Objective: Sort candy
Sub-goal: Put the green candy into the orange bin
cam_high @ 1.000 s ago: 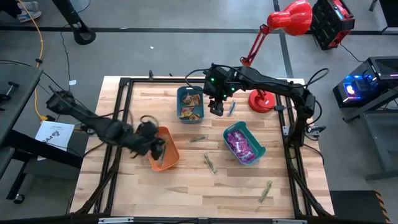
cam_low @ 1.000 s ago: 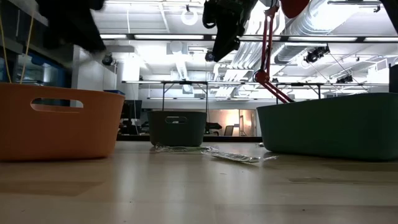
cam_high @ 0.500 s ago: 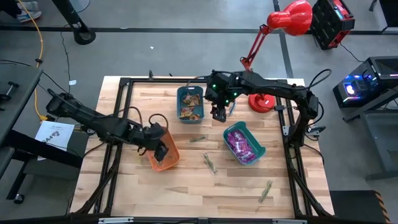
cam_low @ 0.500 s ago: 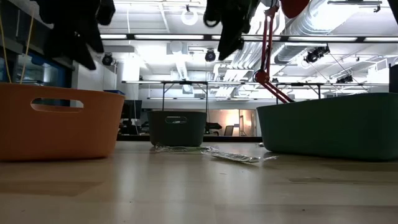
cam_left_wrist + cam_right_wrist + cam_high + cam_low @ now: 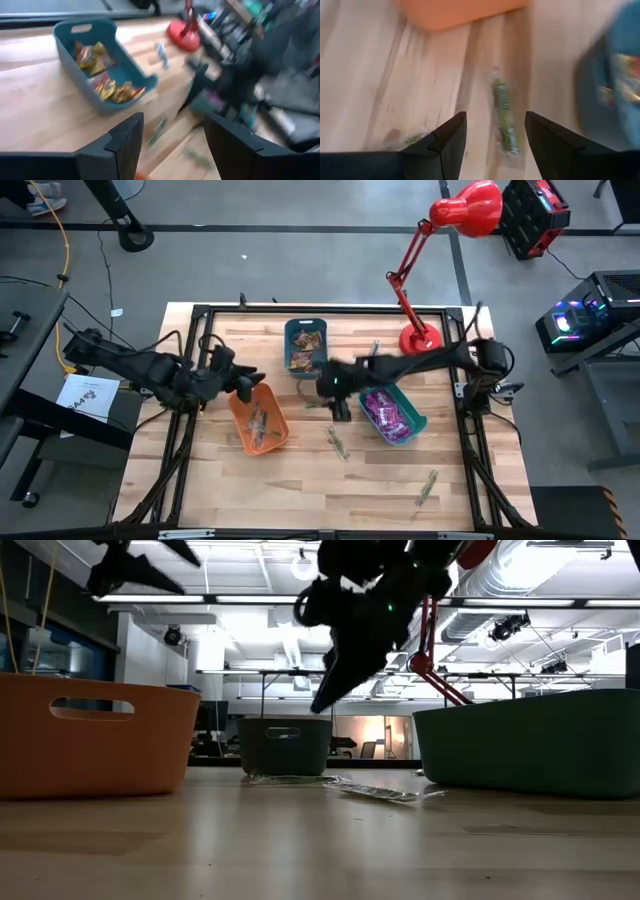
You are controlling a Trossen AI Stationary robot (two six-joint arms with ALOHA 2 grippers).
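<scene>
The right gripper point(image 5: 338, 393) is hanging open and empty over a green stick candy point(image 5: 504, 117) lying on the table point(image 5: 300, 480) between the orange bin point(image 5: 262, 423) and teal bin point(image 5: 392, 410). The left gripper point(image 5: 240, 380) is hovering open, empty, beside the orange bin.

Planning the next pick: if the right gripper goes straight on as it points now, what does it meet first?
Probably the green candy stick lying on the table, centred ahead of the open right gripper; depth is unclear.

Pale wooden table point(image 5: 300, 480), glossy plastic bins point(image 5: 262, 423)
</scene>
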